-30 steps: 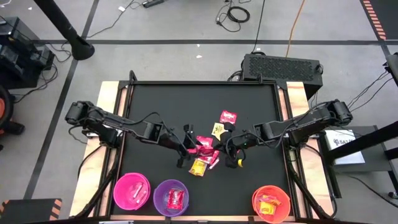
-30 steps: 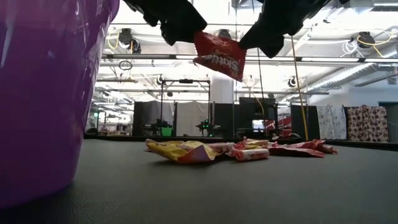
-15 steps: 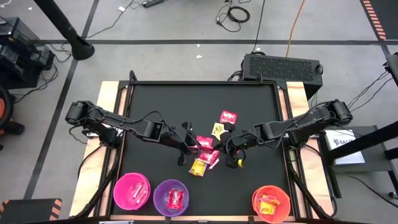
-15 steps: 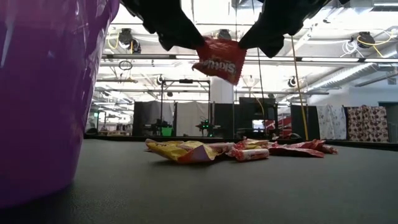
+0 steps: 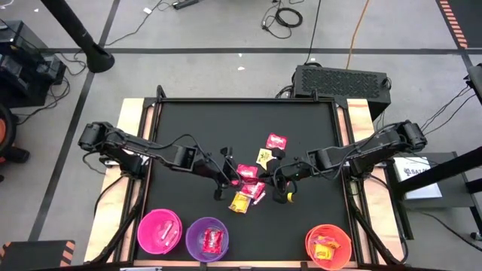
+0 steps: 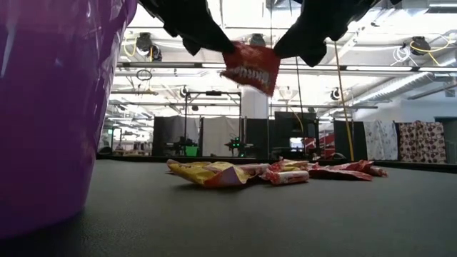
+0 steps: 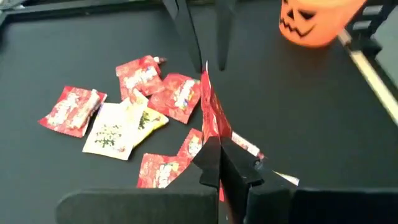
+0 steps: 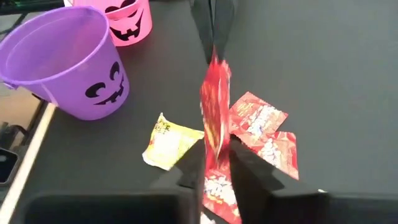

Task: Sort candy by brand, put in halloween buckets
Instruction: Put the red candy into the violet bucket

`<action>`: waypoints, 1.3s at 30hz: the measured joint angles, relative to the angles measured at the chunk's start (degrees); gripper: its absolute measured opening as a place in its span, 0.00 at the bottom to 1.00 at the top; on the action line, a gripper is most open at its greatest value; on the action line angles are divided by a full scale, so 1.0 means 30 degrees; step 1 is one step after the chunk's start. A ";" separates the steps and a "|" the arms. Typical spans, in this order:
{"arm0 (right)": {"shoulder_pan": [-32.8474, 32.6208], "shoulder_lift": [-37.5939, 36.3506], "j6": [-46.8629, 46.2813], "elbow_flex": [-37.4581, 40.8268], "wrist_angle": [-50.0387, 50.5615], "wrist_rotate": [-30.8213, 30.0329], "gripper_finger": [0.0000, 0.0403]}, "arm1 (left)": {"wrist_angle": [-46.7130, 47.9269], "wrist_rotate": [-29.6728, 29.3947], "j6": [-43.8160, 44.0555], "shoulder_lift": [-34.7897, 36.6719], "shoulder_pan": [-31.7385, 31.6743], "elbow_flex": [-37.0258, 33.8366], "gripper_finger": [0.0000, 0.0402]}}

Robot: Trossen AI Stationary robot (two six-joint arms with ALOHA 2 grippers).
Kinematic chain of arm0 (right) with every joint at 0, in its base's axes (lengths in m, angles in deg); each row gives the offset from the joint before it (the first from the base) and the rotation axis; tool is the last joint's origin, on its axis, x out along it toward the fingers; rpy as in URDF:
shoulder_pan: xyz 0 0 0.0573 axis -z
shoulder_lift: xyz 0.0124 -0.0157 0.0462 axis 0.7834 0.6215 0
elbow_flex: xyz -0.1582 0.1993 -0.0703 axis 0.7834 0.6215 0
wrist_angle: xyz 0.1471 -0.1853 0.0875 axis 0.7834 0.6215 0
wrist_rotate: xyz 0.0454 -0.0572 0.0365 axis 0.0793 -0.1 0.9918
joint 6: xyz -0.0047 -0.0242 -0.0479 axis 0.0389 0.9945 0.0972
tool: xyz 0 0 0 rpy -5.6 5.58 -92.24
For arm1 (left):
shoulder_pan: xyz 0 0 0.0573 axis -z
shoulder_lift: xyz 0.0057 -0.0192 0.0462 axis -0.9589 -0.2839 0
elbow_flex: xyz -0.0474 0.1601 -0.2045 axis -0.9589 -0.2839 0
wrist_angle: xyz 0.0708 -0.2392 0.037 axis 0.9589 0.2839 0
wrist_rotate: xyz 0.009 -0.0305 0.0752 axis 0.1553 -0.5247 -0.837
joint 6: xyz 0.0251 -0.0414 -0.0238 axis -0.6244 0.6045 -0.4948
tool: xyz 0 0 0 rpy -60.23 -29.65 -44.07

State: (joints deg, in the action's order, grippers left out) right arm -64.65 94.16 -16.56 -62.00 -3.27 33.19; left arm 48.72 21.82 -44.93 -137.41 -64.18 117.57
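Note:
A red candy packet (image 6: 250,68) hangs in the air over the table's middle, between my two grippers. My left gripper (image 7: 219,163) is shut on its left end. My right gripper (image 8: 217,171) stands open, a finger on either side of the packet's right end (image 8: 214,134). More candy lies flat on the black table below: red packets (image 7: 177,96), a yellow one (image 8: 166,144) and a pale one (image 7: 112,130). The pink bucket (image 5: 160,231), purple bucket (image 5: 207,239) and orange bucket (image 5: 329,246) stand along the near edge, with candy in them. My left gripper pinches the red packet's left end (image 7: 213,134) between its two shut fingers. It comes slanting down from the table's left side. The packet stands on edge, stretching away from the fingers, lifted clear of the table. My right gripper's fingers (image 8: 252,168) flank the packet's other end; whether they touch it I cannot tell.
The purple bucket (image 6: 50,107) fills the low view's left side. A lone red packet (image 5: 276,141) and a yellow one (image 5: 263,156) lie toward the far side. Bare black table lies at the far edge and between the purple and orange buckets.
My left gripper has closed in on the red packet's left end and taken hold of it. The packet has stayed in the air in the same spot, and its lower edge has sagged down slightly. Neither arm has shifted.

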 joint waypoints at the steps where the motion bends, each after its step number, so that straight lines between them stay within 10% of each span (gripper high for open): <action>1: -0.0058 -0.0213 -0.0213 0.0000 0.0183 -0.0044 0.21 | 0.0037 -0.0191 0.0377 0.0226 -0.0010 0.0000 0.01; 11: -0.1064 -0.2628 -0.1543 0.0000 0.3238 -0.4134 0.50 | 0.1664 -0.1490 0.2949 0.4023 0.0202 0.0007 0.00; 21: -0.1123 -0.1483 -0.1542 0.0430 0.3702 -0.6237 0.52 | -0.0554 -0.8687 0.0084 0.7764 0.3665 -0.1573 0.00; 39: -0.1133 -0.1310 -0.2006 0.0466 0.3695 -0.6178 0.52 | -0.6178 -0.8399 -0.2555 1.1641 0.3757 -0.5952 0.00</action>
State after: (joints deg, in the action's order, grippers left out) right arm -68.05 90.23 -22.58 -60.60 7.81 14.65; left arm 30.19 -3.38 -52.59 -102.49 -52.91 99.71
